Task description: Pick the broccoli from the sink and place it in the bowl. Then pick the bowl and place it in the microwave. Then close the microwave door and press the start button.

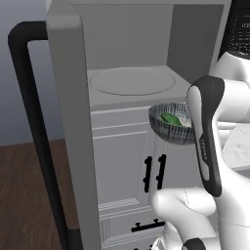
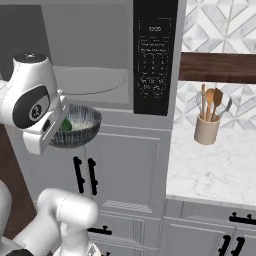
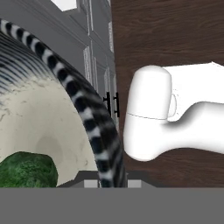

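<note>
The gripper [image 3: 113,181] is clamped on the rim of the bowl [image 2: 80,127], its jaws closed about the striped wall. The bowl is round and wide, ribbed blue-grey and white outside, pale speckled grey inside, and is held in the air in front of the microwave [image 2: 95,55], just below its open mouth. The broccoli [image 1: 171,119], a small lumpy green floret, is seen lying inside the bowl. Beyond the bowl, the microwave's pale smooth cavity with a flat round turntable [image 1: 131,80] is shown. The microwave door [image 1: 68,122], grey-framed with a long black bar handle [image 1: 34,127], is swung open at the microwave's left.
</note>
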Available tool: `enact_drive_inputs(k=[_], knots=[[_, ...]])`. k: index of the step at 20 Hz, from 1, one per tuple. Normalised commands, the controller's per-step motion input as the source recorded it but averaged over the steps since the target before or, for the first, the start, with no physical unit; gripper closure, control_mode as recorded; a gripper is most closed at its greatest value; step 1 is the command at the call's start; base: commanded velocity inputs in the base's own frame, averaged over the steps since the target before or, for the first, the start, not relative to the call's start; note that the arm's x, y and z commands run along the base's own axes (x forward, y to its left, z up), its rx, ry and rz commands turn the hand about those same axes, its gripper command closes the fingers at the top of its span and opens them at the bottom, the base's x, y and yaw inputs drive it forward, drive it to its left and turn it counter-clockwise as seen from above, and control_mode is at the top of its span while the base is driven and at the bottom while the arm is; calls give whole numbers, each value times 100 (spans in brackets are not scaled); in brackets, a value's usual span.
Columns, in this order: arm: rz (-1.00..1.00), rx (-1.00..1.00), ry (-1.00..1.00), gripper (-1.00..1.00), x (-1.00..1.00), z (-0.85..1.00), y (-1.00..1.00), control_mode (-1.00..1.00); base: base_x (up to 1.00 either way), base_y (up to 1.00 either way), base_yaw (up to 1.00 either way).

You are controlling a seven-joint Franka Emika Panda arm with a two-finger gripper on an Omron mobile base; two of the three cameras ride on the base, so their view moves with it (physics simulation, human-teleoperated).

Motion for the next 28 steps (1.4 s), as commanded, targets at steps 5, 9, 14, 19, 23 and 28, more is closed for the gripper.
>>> enact_drive_inputs(k=[5, 9, 14, 19, 23, 28], knots=[[0, 0, 0, 100, 0, 0, 0, 100, 36, 1, -6], [0, 0, 0, 100, 0, 0, 0, 100, 39, 7, -5], [0, 0, 0, 100, 0, 0, 0, 100, 24, 4, -2], [0, 0, 0, 100, 0, 0, 0, 100, 1, 0, 0], [0, 0, 0, 100, 0, 0, 0, 100, 1, 0, 0], [0, 0, -2, 100, -8, 0, 0, -100, -2, 0, 0]])
